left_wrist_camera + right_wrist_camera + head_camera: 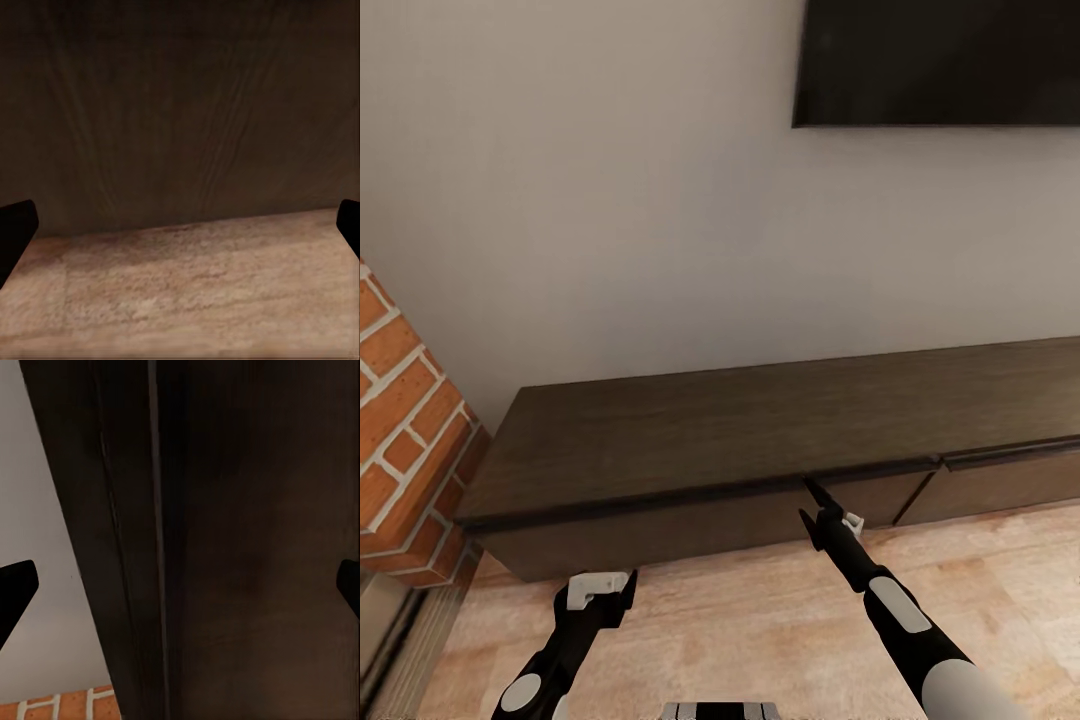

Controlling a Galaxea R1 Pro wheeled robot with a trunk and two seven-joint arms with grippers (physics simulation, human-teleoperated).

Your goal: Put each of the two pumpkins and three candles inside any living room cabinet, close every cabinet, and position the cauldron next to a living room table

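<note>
A long, low dark-brown cabinet [690, 430] runs along the pale wall, and all the fronts I can see sit flush and closed. My right gripper [812, 505] is open, its tips up against the thin black top edge of the front near the middle seam. The right wrist view looks close along that dark edge [161, 547], with nothing between the fingers. My left gripper [610, 595] hangs open low over the floor, just short of the cabinet front [180, 97] and holding nothing. The pumpkins, candles, cauldron and table are out of view.
A brick column [405, 440] stands tight against the cabinet's left end. A black wall-mounted TV [940, 60] hangs above the cabinet at the right. Light wood plank floor [760, 620] lies between me and the cabinet.
</note>
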